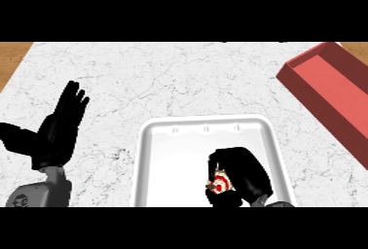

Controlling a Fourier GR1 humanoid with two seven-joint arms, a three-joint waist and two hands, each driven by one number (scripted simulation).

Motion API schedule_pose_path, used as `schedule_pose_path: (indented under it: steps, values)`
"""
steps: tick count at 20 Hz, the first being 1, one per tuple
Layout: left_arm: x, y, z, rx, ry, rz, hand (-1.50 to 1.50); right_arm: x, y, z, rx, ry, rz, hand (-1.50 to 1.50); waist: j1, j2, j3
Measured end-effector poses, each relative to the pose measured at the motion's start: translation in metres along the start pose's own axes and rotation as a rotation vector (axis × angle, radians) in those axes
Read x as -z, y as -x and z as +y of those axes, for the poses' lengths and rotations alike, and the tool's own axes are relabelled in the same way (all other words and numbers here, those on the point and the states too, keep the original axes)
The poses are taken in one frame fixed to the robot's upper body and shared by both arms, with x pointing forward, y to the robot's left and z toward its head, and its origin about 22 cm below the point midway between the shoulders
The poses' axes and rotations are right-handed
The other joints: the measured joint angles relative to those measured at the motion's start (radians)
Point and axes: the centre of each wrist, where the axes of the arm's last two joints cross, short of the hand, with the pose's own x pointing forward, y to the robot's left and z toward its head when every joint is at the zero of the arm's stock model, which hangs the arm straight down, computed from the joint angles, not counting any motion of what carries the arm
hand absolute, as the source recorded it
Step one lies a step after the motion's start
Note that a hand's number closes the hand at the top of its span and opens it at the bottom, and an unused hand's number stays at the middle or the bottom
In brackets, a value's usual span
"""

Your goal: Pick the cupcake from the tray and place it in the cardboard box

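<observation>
your right hand curls round the cupcake on the tray at lower centre; the red box lies toward upper right; your left hand rests open at left.

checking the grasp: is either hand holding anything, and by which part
Right hand curls round the cupcake; the exact part is hidden. Left hand holds nothing.

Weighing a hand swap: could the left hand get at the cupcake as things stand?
Probably not. The right hand is curled round the cupcake in the tray, hiding most of it; the left hand rests open off to the tray's left, apart from it.
</observation>
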Motion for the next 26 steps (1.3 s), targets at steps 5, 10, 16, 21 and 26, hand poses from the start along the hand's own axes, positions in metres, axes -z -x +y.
schedule_pose_path:
  steps: [5, 10, 16, 21, 26]
  values:
    - [-0.003, -0.003, -0.002, 0.005, 0.001, 0.001, 0.0, -0.019, -0.005, 0.004, -0.245, -0.019, -0.131, 1.5, -0.002, -0.003, 0.0]
    - [-0.008, -0.001, -0.003, 0.005, -0.007, 0.004, 0.0, -0.044, -0.014, -0.001, -0.359, 0.067, -0.234, 1.5, -0.003, -0.002, 0.0]
    - [-0.013, -0.007, -0.003, 0.001, 0.001, 0.01, 0.0, -0.083, -0.034, -0.024, -0.429, 0.153, -0.333, 1.5, -0.004, -0.002, 0.0]
    - [-0.008, -0.007, -0.001, 0.0, -0.002, 0.009, 0.0, -0.112, -0.056, -0.053, -0.323, 0.287, -0.356, 1.5, -0.007, -0.001, 0.0]
    - [-0.012, -0.007, -0.003, 0.004, -0.006, 0.004, 0.0, -0.112, -0.057, -0.082, -0.226, 0.467, -0.248, 1.5, -0.004, 0.0, 0.0]
